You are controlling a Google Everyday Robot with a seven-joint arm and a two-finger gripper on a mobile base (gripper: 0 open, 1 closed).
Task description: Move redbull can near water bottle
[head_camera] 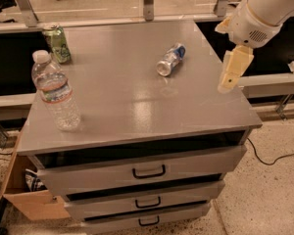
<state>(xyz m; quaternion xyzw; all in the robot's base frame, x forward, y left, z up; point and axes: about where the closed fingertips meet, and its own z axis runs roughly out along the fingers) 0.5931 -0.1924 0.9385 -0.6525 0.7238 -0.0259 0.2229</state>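
The redbull can (170, 60), slim, silver and blue, lies on its side on the grey cabinet top (132, 97), right of centre toward the back. The water bottle (55, 92), clear with a white cap and pale label, stands upright near the front left corner. My gripper (232, 72) hangs from the white arm over the right edge of the top, to the right of the can and a little nearer the front, apart from it.
A green can (57, 43) stands upright at the back left corner. Three drawers with black handles (148, 172) lie below the top. A cardboard box (24, 199) sits on the floor at left. A black cable (269, 158) runs across the floor at right.
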